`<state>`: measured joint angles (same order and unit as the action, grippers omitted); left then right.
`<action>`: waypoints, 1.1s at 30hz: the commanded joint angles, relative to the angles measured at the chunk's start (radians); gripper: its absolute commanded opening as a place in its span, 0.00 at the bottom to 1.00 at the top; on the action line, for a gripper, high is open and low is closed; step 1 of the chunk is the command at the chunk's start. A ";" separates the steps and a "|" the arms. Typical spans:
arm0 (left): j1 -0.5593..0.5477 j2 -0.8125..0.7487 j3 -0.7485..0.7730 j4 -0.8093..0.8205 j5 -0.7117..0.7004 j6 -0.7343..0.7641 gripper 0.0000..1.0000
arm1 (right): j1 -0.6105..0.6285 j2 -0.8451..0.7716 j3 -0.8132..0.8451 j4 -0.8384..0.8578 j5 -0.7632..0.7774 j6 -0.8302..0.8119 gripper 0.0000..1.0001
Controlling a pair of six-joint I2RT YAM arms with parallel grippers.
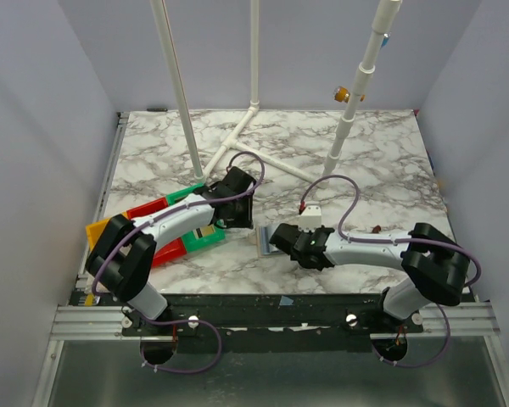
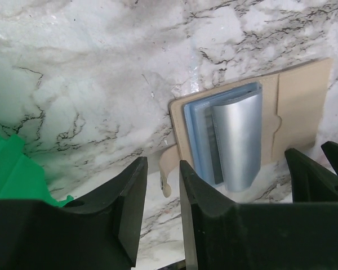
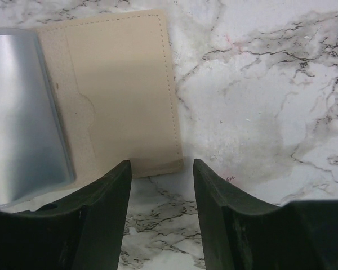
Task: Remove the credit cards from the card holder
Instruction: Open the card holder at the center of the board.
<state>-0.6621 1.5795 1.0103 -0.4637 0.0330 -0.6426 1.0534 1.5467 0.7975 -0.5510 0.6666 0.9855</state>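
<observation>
The card holder (image 2: 304, 107) lies open on the marble, a beige sleeve with a pale blue-grey leaf (image 2: 239, 140) bowed up over it. Edges of pale blue credit cards (image 2: 198, 140) show stacked under that leaf. The holder's small beige tab (image 2: 166, 177) lies just beyond my left gripper (image 2: 162, 163), which is open with nothing between its fingers. My right gripper (image 3: 161, 163) is open too, with its fingertips at the near corner of the holder (image 3: 121, 84) and bare marble between them. From above, the holder (image 1: 262, 241) sits between the left gripper (image 1: 248, 222) and the right gripper (image 1: 277, 242).
Yellow (image 1: 97, 233), red (image 1: 144, 210) and green (image 1: 205, 242) open bins lie under the left arm; the green one's edge (image 2: 11, 169) is close to the left fingers. A white pipe frame (image 1: 254, 136) stands on the table's far half.
</observation>
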 commanded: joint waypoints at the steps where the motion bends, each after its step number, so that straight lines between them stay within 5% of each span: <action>1: 0.004 -0.075 0.031 -0.030 0.004 0.014 0.32 | -0.032 0.001 -0.024 0.094 -0.068 -0.020 0.52; 21: 0.014 -0.098 -0.066 0.058 0.062 -0.028 0.10 | -0.033 -0.136 0.215 -0.015 -0.125 -0.144 0.53; 33: 0.054 -0.129 -0.102 0.058 0.059 -0.032 0.06 | -0.030 0.056 0.273 0.134 -0.171 -0.312 0.53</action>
<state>-0.6182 1.4765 0.9253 -0.4168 0.0914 -0.6674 1.0199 1.5085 1.0603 -0.4816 0.5304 0.7624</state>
